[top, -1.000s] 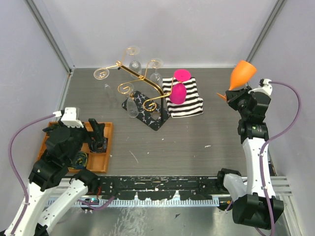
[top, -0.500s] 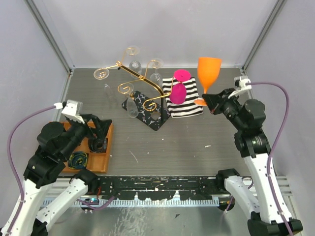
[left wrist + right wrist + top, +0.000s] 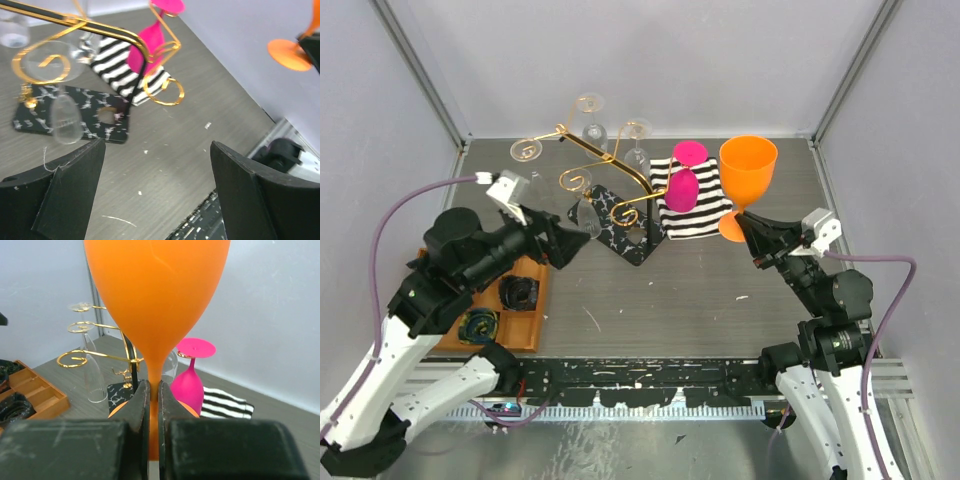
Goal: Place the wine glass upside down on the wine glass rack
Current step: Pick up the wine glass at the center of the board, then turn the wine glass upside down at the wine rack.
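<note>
Right claw (image 3: 748,228) grasping the orange glass (image 3: 748,170); left claw (image 3: 570,248) released.

Top view: I hold the orange glass upright by its stem, just right of the striped cloth (image 3: 712,212) and apart from the rack (image 3: 605,160); my left claw hangs beside the rack's base, above the tray (image 3: 528,312).
Left wrist view: my left claw (image 3: 155,150) gapes wide before the rack (image 3: 75,120) and pink glass (image 3: 145,47).
Right wrist view: my right claw (image 3: 154,390) is clenched on the orange glass (image 3: 156,295), bowl uppermost.
</note>
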